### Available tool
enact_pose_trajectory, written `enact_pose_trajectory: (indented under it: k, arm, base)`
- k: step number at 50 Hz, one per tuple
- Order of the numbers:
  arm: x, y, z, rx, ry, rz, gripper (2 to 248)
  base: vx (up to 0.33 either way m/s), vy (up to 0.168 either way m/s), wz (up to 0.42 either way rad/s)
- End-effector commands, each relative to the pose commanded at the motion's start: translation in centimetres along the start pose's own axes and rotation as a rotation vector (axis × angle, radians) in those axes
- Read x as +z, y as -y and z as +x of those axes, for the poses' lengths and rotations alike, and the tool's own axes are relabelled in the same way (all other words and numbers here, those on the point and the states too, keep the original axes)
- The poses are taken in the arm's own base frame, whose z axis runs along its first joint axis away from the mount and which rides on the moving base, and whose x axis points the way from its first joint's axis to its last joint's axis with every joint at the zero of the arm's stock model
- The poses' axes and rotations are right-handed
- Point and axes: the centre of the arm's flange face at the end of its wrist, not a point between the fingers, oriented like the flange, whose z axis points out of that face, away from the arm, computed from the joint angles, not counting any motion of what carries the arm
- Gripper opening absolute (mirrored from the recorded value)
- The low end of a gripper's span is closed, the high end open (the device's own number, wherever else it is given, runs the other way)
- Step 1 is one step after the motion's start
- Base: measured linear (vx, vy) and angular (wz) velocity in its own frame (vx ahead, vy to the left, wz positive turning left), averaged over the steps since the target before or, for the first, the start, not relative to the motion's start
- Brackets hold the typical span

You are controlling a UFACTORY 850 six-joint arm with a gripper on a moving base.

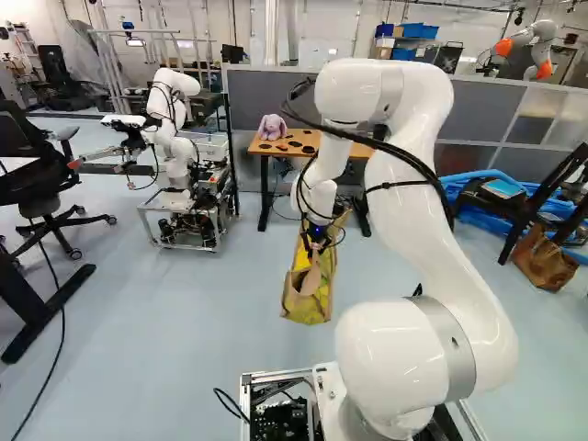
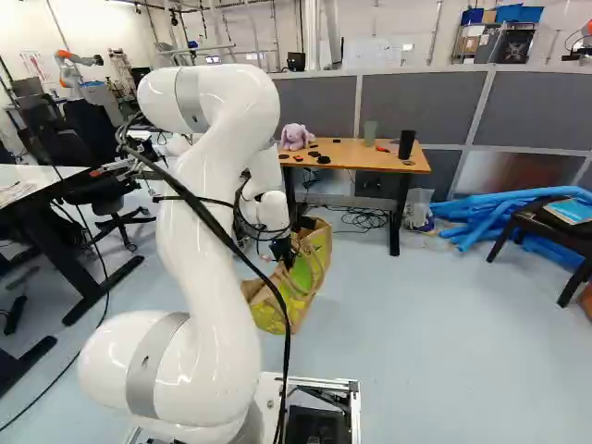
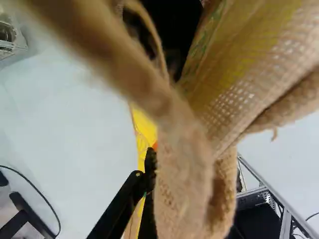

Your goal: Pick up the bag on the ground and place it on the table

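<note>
Well, white arm (image 1: pixel 459 276): rising from its lowest joint on the near side of the bag, arching high, then bending down so that its wrist hangs over the bag's mouth; black cables run along its links.
Gripper (image 1: pixel 319 241): pointing down at the bag's top, among the handles; burlap covers much of it in the wrist view, so I cannot tell whether it is apart, together or clamped on a handle.
Burlap shopping bag (image 1: pixel 308 308): below the gripper, its mouth and looped handles toward the wrist, yellow and green on its side; whether its bottom touches the floor, I cannot tell.
Wooden-topped table (image 2: pixel 347 155): beyond the bag, bearing a purple plush rabbit (image 2: pixel 296 137), small dark discs, a greenish cup (image 2: pixel 370 129) and a black cup (image 2: pixel 407 143).
Grey partition (image 2: pixel 416 111): farther beyond the bag, behind the table.
Pale blue floor (image 2: pixel 416 342): stretching on both sides of the bag, with a visible strip between bag and table.
Left edge: well left of the bag, another robot (image 1: pixel 170 119) on a wheeled frame (image 1: pixel 197 216), then an office chair (image 1: pixel 41 179).
Right edge: beyond the bag and to its right, blue tubes (image 2: pixel 472 217) lie behind a dark chair (image 2: pixel 546 231).
</note>
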Motion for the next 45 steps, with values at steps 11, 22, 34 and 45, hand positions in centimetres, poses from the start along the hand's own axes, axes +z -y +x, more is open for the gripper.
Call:
enact_pose_trajectory:
  k: [11, 22, 34, 45]
  arm:
    - [-1.6, -0.3, 0.2, -0.021, -0.024, 0.005, 22]
    - [-3.3, -0.5, 0.4, -0.041, -0.044, 0.007, 22]
    - [-5.0, -0.8, 0.7, -0.056, -0.059, 0.005, 22]
    - [-6.6, -0.9, 1.2, -0.066, -0.072, 0.003, 22]
  base:
    - [0.000, 0.000, 0.000]
    - [0.000, 0.000, 0.000]
    - [0.000, 0.000, 0.000]
    - [0.000, 0.000, 0.000]
